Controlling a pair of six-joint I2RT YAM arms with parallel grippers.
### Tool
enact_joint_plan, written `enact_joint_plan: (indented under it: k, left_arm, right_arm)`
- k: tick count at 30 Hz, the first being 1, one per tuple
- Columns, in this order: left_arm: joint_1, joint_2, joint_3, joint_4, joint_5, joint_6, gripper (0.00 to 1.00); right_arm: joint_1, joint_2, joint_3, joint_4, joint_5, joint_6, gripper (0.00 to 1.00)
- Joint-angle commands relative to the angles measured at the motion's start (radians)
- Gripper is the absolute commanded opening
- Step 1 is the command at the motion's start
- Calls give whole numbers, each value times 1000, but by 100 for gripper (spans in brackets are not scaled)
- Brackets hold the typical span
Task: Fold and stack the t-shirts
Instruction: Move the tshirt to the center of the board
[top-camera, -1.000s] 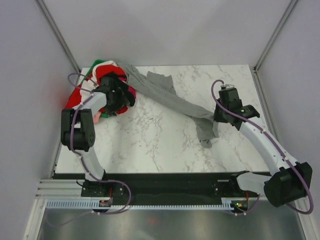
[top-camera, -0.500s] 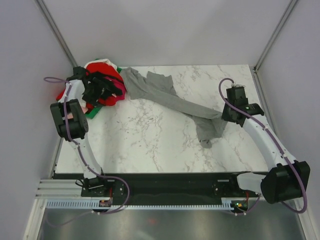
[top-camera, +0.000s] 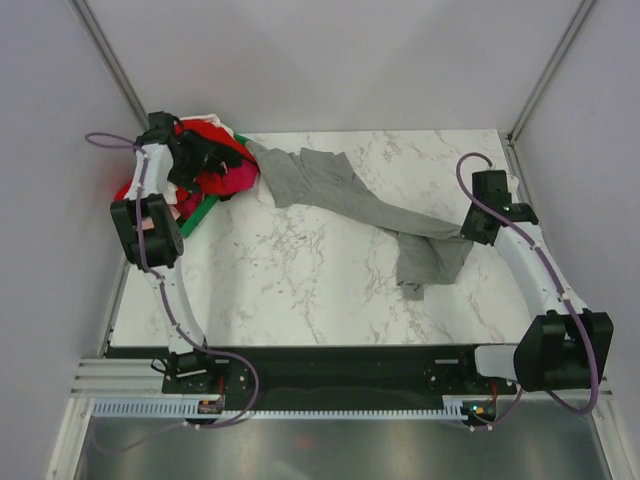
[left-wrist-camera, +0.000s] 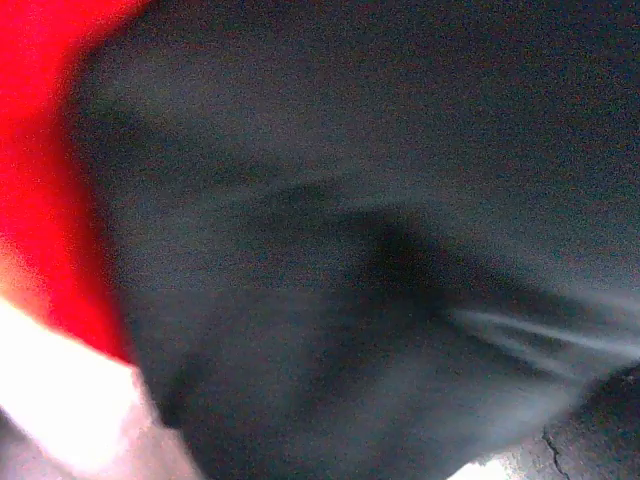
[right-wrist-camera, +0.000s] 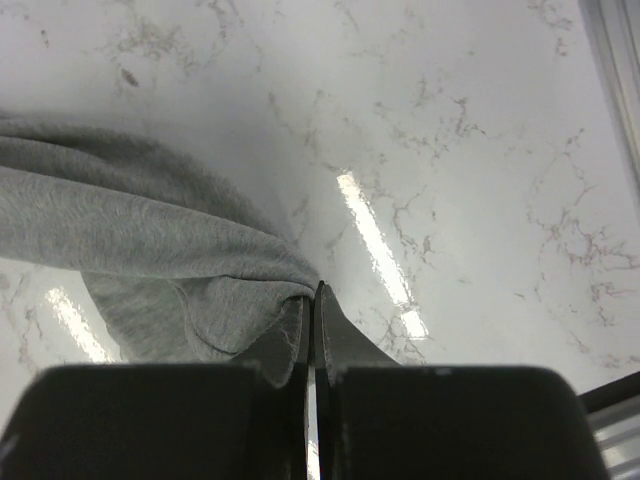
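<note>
The grey t-shirt (top-camera: 345, 195) lies in a rumpled band across the desk (top-camera: 300, 290), running from the desk's far-left corner toward its right edge. There the right end effector (right-wrist-camera: 312, 300) is pinched tight on a fold of the cloth's edge, its fingers all but meeting. At the desk's far-left corner sits the heap of t-shirts (top-camera: 215, 178) — red, pink, white, green — with the left end effector (top-camera: 200, 155) spread wide and pressed into it. Blurred black and red cloth fills the left wrist view — whether any is gripped I cannot tell.
</note>
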Motion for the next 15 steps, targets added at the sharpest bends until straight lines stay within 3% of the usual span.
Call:
enact_joint_plan:
  k: [1, 3, 7, 11, 15]
  left_arm:
    - [-91, -47, 19, 271, -399, 212, 100]
    - [-139, -99, -51, 271, -453, 273, 100]
    - [-207, -262, -269, 280, -527, 246, 100]
    - [-314, -438, -514, 415, -501, 220, 100]
    - [-388, -494, -698, 521, -444, 172, 100]
  right_arm:
    - [-34, -8, -12, 20, 88, 40, 0]
    - [-96, -8, -20, 23, 101, 55, 0]
    - [-199, -19, -23, 56, -3, 81, 0]
    - [-242, -25, 0, 51, 16, 89, 0]
    - [-302, -14, 29, 51, -36, 112, 0]
